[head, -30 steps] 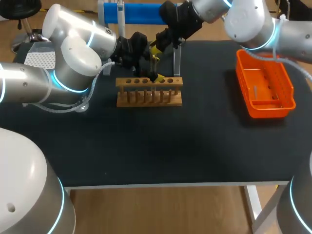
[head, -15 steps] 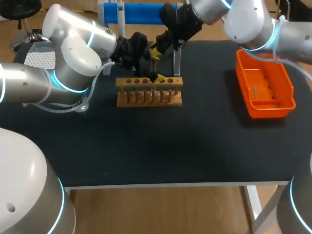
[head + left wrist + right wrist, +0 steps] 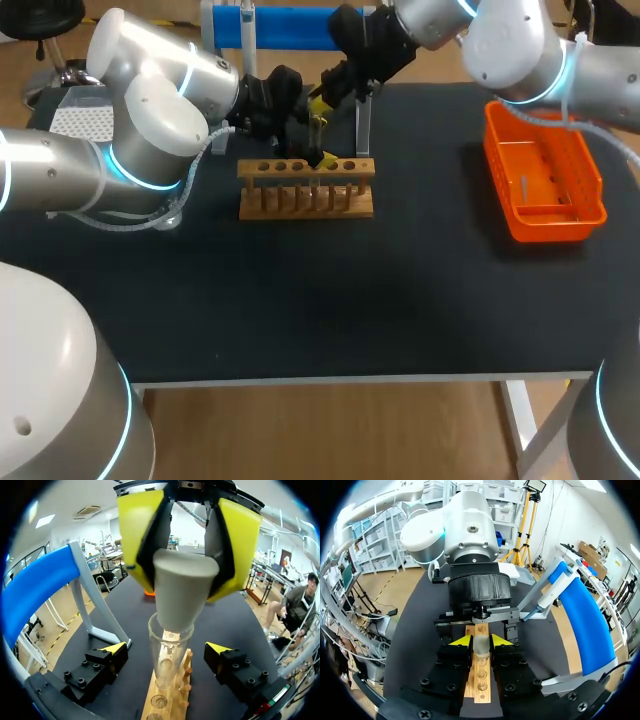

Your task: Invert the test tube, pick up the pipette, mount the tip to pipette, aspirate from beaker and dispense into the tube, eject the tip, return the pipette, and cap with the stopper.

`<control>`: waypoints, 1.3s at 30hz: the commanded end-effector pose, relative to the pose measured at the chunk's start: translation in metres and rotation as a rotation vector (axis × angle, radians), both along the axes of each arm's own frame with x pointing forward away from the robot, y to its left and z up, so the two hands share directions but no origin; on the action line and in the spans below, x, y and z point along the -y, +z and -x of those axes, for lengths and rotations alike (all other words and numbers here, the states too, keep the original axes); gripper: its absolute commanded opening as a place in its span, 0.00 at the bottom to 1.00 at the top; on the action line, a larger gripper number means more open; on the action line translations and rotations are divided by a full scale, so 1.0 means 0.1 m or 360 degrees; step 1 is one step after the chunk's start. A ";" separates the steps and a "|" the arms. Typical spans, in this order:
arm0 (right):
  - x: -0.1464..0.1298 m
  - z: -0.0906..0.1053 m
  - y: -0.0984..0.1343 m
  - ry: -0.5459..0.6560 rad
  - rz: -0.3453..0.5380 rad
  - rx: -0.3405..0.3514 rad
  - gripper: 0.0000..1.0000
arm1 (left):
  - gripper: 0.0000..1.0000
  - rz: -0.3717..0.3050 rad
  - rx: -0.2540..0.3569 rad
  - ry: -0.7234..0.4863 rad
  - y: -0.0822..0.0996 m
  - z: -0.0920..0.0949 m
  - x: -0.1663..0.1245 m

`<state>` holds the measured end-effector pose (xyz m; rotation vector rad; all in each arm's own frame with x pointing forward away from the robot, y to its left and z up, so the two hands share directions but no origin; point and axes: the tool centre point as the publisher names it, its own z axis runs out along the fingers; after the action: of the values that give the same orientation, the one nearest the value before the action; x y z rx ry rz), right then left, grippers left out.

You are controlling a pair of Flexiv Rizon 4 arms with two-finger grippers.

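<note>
1. The test tube (image 3: 169, 655) stands upright in the wooden rack (image 3: 305, 188), near the table's (image 3: 350, 300) far edge.
2. The grey stopper (image 3: 182, 587) has its narrow end in the tube's mouth.
3. The right gripper (image 3: 480, 641) pinches the stopper from both sides, just above the tube.
4. The left gripper (image 3: 166, 649) is spread wide, with one finger on each side of the tube and a gap to each.
5. An orange basket (image 3: 497, 165) sits well apart, on the right arm's side.

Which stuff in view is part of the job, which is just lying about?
Job: stopper in right tool, test tube, wooden rack, pipette, white perforated box.
Lying about, unused right now: orange basket.
</note>
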<state>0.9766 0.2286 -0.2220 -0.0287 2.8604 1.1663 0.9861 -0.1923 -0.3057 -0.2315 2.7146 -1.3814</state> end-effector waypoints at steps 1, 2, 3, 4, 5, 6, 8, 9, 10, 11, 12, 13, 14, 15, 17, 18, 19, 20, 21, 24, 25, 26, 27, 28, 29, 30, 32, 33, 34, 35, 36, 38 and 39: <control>0.01 0.02 -0.01 -0.0002 0.0009 -0.0007 0.00 | 1.00 -0.0005 -0.0004 -0.0003 0.01 -0.01 0.00; 0.01 0.03 -0.02 0.0000 0.0010 -0.0010 0.00 | 1.00 -0.0005 -0.0004 -0.0003 0.01 -0.01 0.00; 0.00 0.03 -0.03 0.0004 0.0018 -0.0012 0.00 | 1.00 -0.0005 -0.0004 -0.0003 0.01 -0.01 0.00; 0.00 0.04 -0.04 0.0005 0.0019 -0.0013 0.00 | 1.00 -0.0005 -0.0004 -0.0003 0.01 -0.01 0.00; 0.00 0.04 -0.06 0.0006 0.0022 -0.0017 0.00 | 1.00 -0.0005 -0.0004 -0.0003 0.01 -0.01 0.00; 0.00 0.04 -0.06 0.0006 0.0025 -0.0019 0.00 | 1.00 -0.0005 -0.0004 -0.0003 0.01 -0.01 0.00; 0.01 0.04 -0.08 0.0004 0.0032 -0.0022 0.00 | 1.00 -0.0005 -0.0004 -0.0003 0.01 -0.01 0.00; 0.01 0.04 -0.09 0.0004 0.0033 -0.0024 0.00 | 1.00 -0.0005 -0.0004 -0.0003 0.01 -0.01 0.00; 0.01 0.04 -0.10 0.0002 0.0037 -0.0025 0.00 | 1.00 -0.0005 -0.0004 -0.0003 0.01 -0.01 0.00; 0.01 0.04 -0.10 0.0001 0.0037 -0.0026 0.00 | 1.00 -0.0005 -0.0004 -0.0003 0.01 -0.01 0.00; 0.01 0.04 -0.10 0.0000 0.0037 -0.0027 0.00 | 1.00 -0.0005 -0.0004 -0.0003 0.01 -0.01 0.00; 0.01 0.04 -0.10 -0.0002 0.0035 -0.0026 0.00 | 1.00 -0.0005 -0.0004 -0.0003 0.01 -0.01 0.00; 0.01 0.03 -0.09 -0.0003 0.0031 -0.0025 0.00 | 1.00 -0.0005 -0.0004 -0.0003 0.01 -0.01 0.00; 0.01 0.03 -0.07 -0.0004 0.0026 -0.0022 0.00 | 1.00 -0.0005 -0.0004 -0.0003 0.01 -0.01 0.00; 0.01 0.02 -0.05 -0.0006 0.0015 -0.0015 0.00 | 1.00 -0.0005 -0.0004 -0.0003 0.01 -0.01 0.00; 0.01 0.01 -0.03 -0.0006 0.0010 -0.0013 0.00 | 1.00 -0.0005 -0.0004 -0.0003 0.01 -0.01 0.00; 0.01 0.01 -0.02 -0.0006 0.0007 -0.0012 0.00 | 1.00 -0.0005 -0.0004 -0.0003 0.01 -0.01 0.00; 0.00 0.00 0.00 -0.0008 -0.0001 -0.0006 0.00 | 1.00 -0.0005 -0.0004 -0.0003 0.01 -0.01 0.00; 0.00 0.00 0.01 -0.0008 -0.0003 -0.0005 0.00 | 1.00 -0.0005 -0.0004 -0.0003 0.01 -0.01 0.00; 0.00 -0.01 0.03 -0.0009 -0.0009 -0.0001 0.00 | 1.00 -0.0005 -0.0004 -0.0003 0.01 -0.01 0.00; 0.00 -0.01 0.03 -0.0010 -0.0013 0.0000 0.00 | 1.00 -0.0005 -0.0004 -0.0003 0.01 -0.01 0.00; 0.00 -0.01 0.03 -0.0010 -0.0015 0.0000 0.00 | 1.00 -0.0005 -0.0004 -0.0003 0.01 -0.01 0.00; 0.00 -0.01 0.03 -0.0009 -0.0015 0.0000 0.00 | 1.00 -0.0005 -0.0004 -0.0003 0.01 -0.01 0.00; 0.00 -0.01 0.03 -0.0008 -0.0014 0.0000 0.00 | 1.00 -0.0005 -0.0004 -0.0003 0.01 -0.01 0.00; 0.00 -0.01 0.02 -0.0007 -0.0012 -0.0001 0.00 | 1.00 -0.0005 -0.0004 -0.0003 0.01 -0.01 0.00; 0.00 0.00 0.01 -0.0008 -0.0009 -0.0003 0.00 | 1.00 -0.0005 -0.0004 -0.0003 0.01 -0.01 0.00; 0.00 0.01 -0.02 -0.0010 -0.0008 -0.0009 0.00 | 1.00 -0.0005 -0.0004 -0.0003 0.01 -0.01 0.00; 0.00 0.02 -0.04 -0.0009 -0.0003 -0.0013 0.00 | 1.00 -0.0005 -0.0004 -0.0003 0.01 -0.01 0.00; 0.00 0.02 -0.05 -0.0009 0.0001 -0.0016 0.00 | 1.00 -0.0005 -0.0004 -0.0003 0.01 -0.01 0.00; 0.00 0.02 -0.08 -0.0010 0.0005 -0.0022 0.00 | 1.00 -0.0005 -0.0004 -0.0003 0.01 -0.01 0.00; 0.00 0.02 -0.09 -0.0010 0.0010 -0.0024 0.00 | 1.00 -0.0005 -0.0004 -0.0003 0.01 -0.01 0.00; 0.00 0.03 -0.12 -0.0010 0.0014 -0.0029 0.00 | 1.00 -0.0005 -0.0004 -0.0003 0.01 -0.01 0.00; 0.00 0.03 -0.13 -0.0010 0.0016 -0.0030 0.00 | 1.00 -0.0005 -0.0004 -0.0003 0.01 -0.01 0.00</control>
<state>0.9732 0.2283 -0.2285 -0.0093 2.8761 1.1626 0.9861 -0.1924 -0.3057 -0.2315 2.7143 -1.3815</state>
